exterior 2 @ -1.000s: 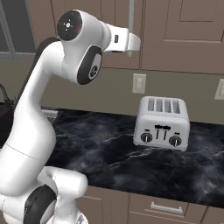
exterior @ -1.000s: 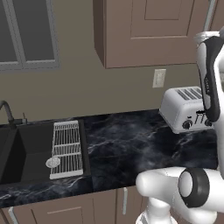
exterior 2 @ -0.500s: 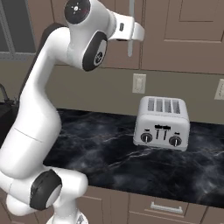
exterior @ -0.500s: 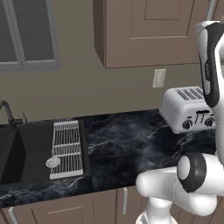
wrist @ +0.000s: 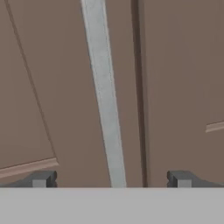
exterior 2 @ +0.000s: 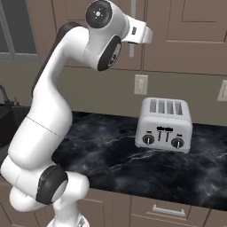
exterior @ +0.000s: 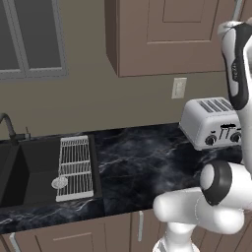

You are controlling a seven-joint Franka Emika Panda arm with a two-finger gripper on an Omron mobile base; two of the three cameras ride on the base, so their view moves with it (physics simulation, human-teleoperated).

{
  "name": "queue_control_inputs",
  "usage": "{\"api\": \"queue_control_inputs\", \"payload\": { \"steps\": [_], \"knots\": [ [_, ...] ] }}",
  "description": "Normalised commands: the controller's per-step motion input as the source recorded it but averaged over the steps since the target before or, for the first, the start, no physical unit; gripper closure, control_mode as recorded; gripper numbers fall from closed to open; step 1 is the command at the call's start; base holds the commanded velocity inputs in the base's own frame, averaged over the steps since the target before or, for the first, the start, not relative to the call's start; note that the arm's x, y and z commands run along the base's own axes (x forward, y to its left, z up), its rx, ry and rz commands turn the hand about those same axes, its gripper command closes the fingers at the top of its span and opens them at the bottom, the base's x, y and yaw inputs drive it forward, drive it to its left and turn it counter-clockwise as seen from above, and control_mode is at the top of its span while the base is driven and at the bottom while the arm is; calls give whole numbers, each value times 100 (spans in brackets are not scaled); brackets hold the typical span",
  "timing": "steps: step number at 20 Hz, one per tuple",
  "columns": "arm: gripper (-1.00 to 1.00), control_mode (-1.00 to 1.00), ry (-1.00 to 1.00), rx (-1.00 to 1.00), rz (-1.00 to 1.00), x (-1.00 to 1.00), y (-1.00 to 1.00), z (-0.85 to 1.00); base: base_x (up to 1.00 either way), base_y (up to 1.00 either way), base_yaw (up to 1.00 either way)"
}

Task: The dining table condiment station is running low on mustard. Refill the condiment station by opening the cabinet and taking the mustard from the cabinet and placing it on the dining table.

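While the black marble bench (exterior: 142, 167) carried a silver toaster (exterior 2: 165, 124) at its right and a dark sink (exterior: 29, 172) with a wire rack (exterior: 75, 167) at its left, the robot's claw (wrist: 111, 178) stood wide open, holding nothing, raised before the cabinet (exterior 2: 177, 35). Its two fingertips (wrist: 41, 179) flanked the door's long silver handle (wrist: 104, 96) without touching it. The brown door remained closed against the far wall.
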Motion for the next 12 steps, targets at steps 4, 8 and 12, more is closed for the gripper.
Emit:
{"api": "queue_control_inputs", "payload": {
  "steps": [4, 8, 12],
  "knots": [
    [-100, -100, -6, 12, 5, 45, -30, -22, 0, 0, 0],
    [-100, -100, -2, 9, 5, 46, -24, -17, 0, 0, 0],
    [-100, -100, -3, 4, 4, 45, -7, -17, 0, 0, 0]
  ]
}}
